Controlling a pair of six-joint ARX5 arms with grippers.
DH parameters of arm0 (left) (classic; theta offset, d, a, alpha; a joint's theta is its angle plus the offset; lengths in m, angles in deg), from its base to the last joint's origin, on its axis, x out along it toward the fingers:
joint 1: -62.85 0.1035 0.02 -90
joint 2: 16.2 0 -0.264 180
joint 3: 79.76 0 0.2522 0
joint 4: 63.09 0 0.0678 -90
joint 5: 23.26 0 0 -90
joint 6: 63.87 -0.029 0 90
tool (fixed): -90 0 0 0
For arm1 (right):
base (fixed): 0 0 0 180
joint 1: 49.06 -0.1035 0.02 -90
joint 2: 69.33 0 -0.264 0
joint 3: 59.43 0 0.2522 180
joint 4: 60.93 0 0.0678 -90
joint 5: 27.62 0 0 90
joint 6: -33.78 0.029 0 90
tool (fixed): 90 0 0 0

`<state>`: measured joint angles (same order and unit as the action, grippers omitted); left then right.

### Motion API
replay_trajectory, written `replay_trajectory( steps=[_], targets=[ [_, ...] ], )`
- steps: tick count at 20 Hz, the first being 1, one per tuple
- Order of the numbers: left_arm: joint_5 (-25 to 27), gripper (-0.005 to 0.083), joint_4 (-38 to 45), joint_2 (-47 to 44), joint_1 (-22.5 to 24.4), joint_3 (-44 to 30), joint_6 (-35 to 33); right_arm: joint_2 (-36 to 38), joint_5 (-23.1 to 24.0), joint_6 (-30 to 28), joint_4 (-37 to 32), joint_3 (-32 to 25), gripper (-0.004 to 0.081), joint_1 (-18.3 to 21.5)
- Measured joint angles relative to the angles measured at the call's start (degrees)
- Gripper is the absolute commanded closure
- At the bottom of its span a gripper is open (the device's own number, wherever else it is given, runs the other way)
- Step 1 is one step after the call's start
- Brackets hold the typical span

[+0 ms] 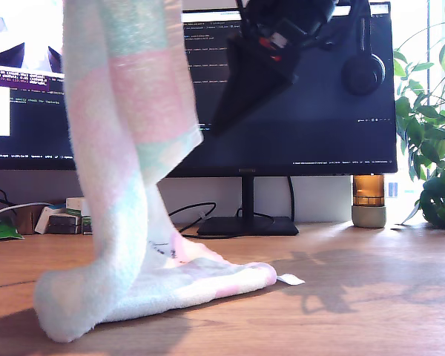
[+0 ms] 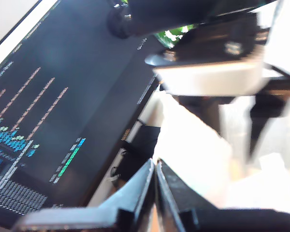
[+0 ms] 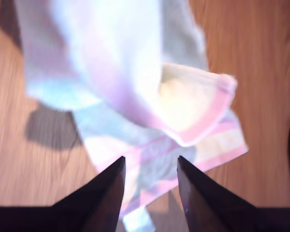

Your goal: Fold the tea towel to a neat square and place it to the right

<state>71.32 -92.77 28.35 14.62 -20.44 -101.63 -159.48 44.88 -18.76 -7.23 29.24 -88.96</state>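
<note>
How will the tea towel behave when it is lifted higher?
Probably floppy: the tea towel hangs limp and its lower end pools on the table. Likely light: it folds loosely. The fluffy pile should grip well.

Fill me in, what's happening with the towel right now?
The fluffy pale terry tea towel with pink bands hangs lifted, its top out of the exterior view and its lower end crumpled on the wooden table. My second gripper hovers open above that end. My first gripper is shut; whether it pinches the cloth is unclear.
</note>
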Motion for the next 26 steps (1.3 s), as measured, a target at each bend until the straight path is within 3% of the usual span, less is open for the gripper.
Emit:
replay_trajectory(
  steps=[8,12,14,19,21,26],
  targets=[
    [-1.7,0.0797,-1.9,-3.0,0.0,0.1,0.0,0.0,-4.4,-1.4,-3.9,0.0,0.0475,-2.6],
    [-2.6,0.0797,-2.0,-4.4,0.0,2.0,0.0,0.0,-5.1,-1.4,-6.1,0.0,0.0646,-2.7],
    [-2.6,0.0797,-2.0,-5.1,0.0,3.1,0.0,0.0,-7.8,-1.4,-5.9,0.0,0.0783,-2.7],
    [-2.6,0.0797,-4.5,-5.0,0.2,3.7,0.0,0.0,-10.4,1.4,-6.8,0.0,0.0782,-3.3],
    [-2.1,0.0797,-5.6,-5.1,0.7,3.7,0.0,0.0,-7.3,1.5,-6.8,0.0,0.0782,-3.3],
    [2.0,0.0797,-7.8,-5.0,2.8,3.7,0.3,0.0,7.4,3.6,-2.1,1.9,0.0782,-2.1]
  ],
)
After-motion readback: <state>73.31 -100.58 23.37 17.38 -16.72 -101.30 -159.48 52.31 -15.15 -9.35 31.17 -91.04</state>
